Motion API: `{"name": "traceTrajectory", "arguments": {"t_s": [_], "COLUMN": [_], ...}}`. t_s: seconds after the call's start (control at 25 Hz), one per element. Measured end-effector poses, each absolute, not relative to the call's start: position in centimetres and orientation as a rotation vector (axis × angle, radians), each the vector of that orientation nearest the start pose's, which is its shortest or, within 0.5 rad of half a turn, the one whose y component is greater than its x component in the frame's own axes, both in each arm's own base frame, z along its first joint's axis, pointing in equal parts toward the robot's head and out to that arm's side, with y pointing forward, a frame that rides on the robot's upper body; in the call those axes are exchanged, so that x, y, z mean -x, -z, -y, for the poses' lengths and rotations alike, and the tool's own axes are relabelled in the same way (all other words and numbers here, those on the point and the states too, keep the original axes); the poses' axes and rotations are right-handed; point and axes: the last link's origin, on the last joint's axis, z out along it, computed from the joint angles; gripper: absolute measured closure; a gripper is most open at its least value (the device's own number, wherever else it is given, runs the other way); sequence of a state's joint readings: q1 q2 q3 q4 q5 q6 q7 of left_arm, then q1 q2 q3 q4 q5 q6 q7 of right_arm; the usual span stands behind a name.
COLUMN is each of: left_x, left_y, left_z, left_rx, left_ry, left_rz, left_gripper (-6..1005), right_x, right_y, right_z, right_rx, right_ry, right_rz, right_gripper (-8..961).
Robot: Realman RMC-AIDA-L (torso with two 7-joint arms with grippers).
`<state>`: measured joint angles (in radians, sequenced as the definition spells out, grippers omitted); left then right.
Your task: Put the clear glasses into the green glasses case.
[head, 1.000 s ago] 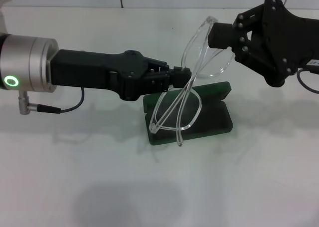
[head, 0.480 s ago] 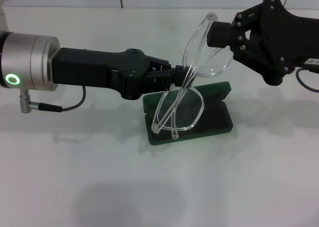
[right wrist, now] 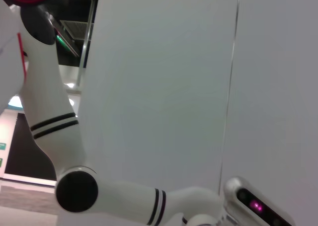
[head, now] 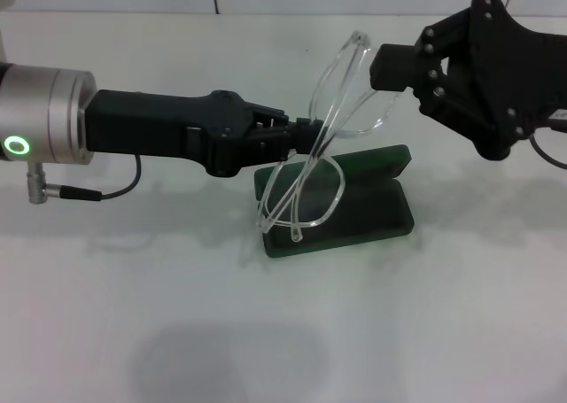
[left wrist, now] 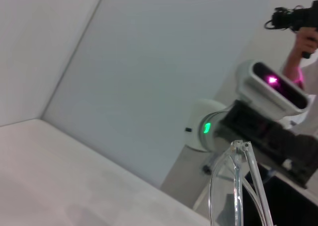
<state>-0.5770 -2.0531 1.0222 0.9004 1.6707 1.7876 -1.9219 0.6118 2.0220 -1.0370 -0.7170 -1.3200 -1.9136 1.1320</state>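
White tabletop [head: 177,332], pale wall behind. Left gripper [head: 306,137] fingers pinch the clear glasses [head: 306,186] above the green glasses case [head: 372,213]; right gripper [head: 383,68] fingers' state: closed.

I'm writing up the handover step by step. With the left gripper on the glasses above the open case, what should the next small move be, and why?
Probably lower the glasses a little further toward the case. The left gripper holds them near the middle and the right gripper is beside the upper end, while the folded temples hang tilted over the open case, tips near its left edge, not yet lying inside.

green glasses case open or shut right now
Open: the green glasses case lies on the table with its lid tipped back and its dark lining showing beneath the clear glasses.
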Motion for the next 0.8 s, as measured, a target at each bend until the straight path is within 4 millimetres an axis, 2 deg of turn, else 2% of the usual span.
{"name": "traceTrajectory", "arguments": {"t_s": [0.32, 0.56, 0.64, 0.8], "left_x": [17.8, 19.3, 19.6, 19.4], "left_y": [-2.2, -2.1, -2.2, -2.5], "left_z": [-32.9, -33.1, -33.1, -33.1], "left_rx": [2.986, 2.935, 2.918, 2.908], "left_ry": [0.891, 0.748, 0.691, 0.588], "left_rz": [0.804, 0.758, 0.737, 0.67], "left_gripper": [930, 930, 930, 929], "right_x": [-14.6, -15.8, -16.8, -18.3], "right_y": [-5.4, -8.5, -10.4, -11.5], "right_z": [-30.5, -28.1, -27.5, -27.1], "right_rx": [2.678, 2.592, 2.547, 2.533], "right_ry": [-1.561, -1.532, -1.486, -1.372], "right_rz": [0.385, 0.418, 0.362, 0.237], "right_gripper": [907, 905, 904, 903]}}
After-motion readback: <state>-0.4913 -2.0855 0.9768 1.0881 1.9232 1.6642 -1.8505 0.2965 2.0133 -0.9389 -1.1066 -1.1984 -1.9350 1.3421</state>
